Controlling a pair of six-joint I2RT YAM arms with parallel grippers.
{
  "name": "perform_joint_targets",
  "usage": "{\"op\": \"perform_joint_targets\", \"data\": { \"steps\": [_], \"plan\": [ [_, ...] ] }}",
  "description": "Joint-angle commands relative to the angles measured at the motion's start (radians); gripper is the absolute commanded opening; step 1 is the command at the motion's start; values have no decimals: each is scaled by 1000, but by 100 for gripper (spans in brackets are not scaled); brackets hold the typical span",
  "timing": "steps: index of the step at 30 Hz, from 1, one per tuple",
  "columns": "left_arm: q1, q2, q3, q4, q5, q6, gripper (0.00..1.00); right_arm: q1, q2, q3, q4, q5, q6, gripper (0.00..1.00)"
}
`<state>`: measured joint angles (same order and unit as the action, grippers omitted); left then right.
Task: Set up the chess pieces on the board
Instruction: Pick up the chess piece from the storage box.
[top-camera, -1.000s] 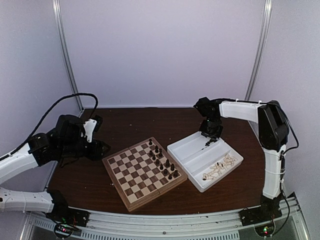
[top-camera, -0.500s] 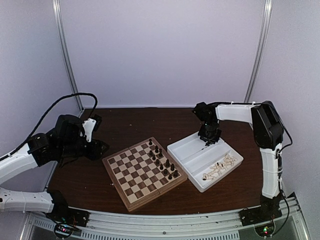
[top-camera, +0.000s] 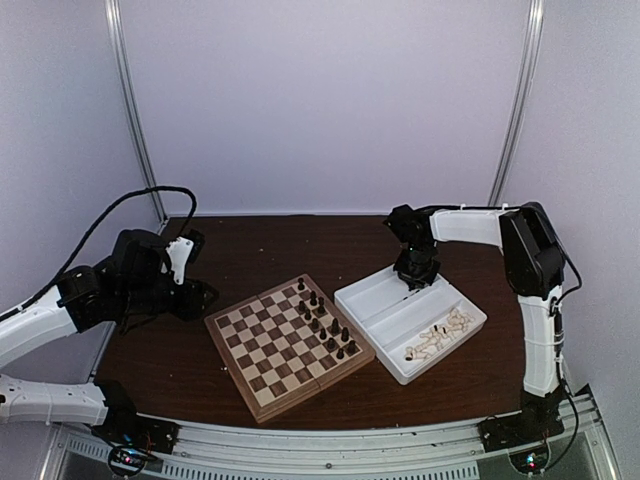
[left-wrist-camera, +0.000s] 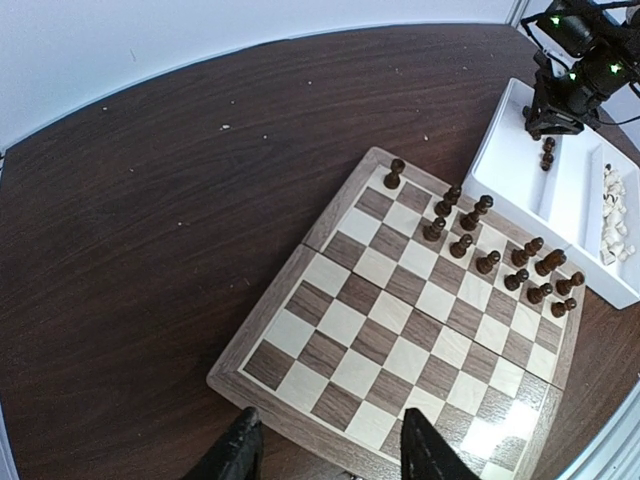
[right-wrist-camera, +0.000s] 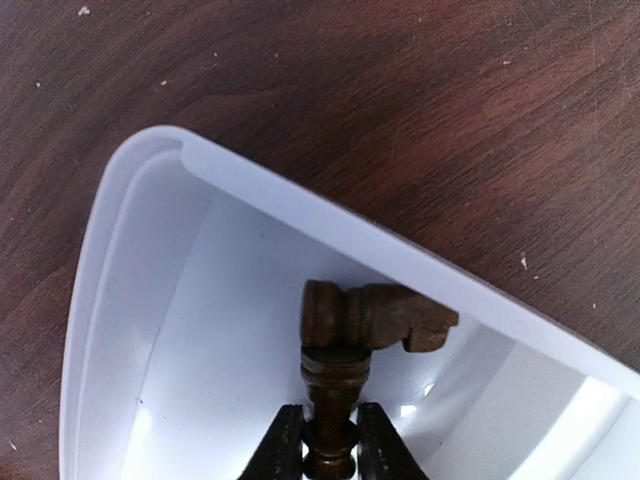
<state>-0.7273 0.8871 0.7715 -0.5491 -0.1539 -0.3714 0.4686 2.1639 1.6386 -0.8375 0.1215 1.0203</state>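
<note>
The board (top-camera: 270, 352) lies mid-table, with several dark chess pieces (top-camera: 322, 322) in two rows along its right side. My right gripper (top-camera: 413, 275) reaches down into the far corner of the white tray (top-camera: 350, 292). In the right wrist view its fingers (right-wrist-camera: 285, 445) press both sides of a dark chess piece (right-wrist-camera: 332, 390) lying on the tray floor, so the gripper (right-wrist-camera: 330, 445) is shut on it. A dark knight (right-wrist-camera: 385, 318) lies across that piece's end. My left gripper (left-wrist-camera: 330, 455) hovers open and holds nothing, over the board's (left-wrist-camera: 400, 330) near-left border.
Pale cream pieces (top-camera: 438, 338) are heaped in the tray's near compartment. The tray stands right of the board, almost touching it. Dark wooden table (top-camera: 250, 250) surrounds both, and white walls close in the back and sides.
My right gripper has dropped lower into the tray's far corner and its jaws have narrowed onto the dark piece. My left arm has not moved.
</note>
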Motion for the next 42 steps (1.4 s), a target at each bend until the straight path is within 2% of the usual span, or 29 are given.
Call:
{"op": "perform_joint_targets", "data": {
  "steps": [1,3,11,18,25,27,29,32,36,42],
  "plan": [
    [-1,-10,4,13,-5,12,47,-5,26,-13,11,-43,35,17],
    [-1,-14,1,9,-4,11,48,-5,14,-13,11,-44,39,14],
    [-1,-26,0,7,4,-3,48,-2,-121,-45,42,-47,13,13],
    [-1,-18,6,14,43,-24,48,-2,-263,-163,117,-95,4,14],
    [-1,-6,3,32,84,-49,48,0,-378,-293,296,-230,-119,13],
    [-1,3,3,41,103,-57,48,4,-414,-338,372,-299,-181,12],
    [-1,15,3,52,118,-63,48,6,-448,-388,480,-399,-258,6],
    [-1,33,1,70,140,-71,48,20,-483,-421,504,-502,-347,5],
    [-1,57,0,99,169,-82,48,79,-531,-456,527,-569,-451,7],
    [-1,80,3,171,319,-172,49,221,-626,-566,699,-653,-540,8]
  ]
}}
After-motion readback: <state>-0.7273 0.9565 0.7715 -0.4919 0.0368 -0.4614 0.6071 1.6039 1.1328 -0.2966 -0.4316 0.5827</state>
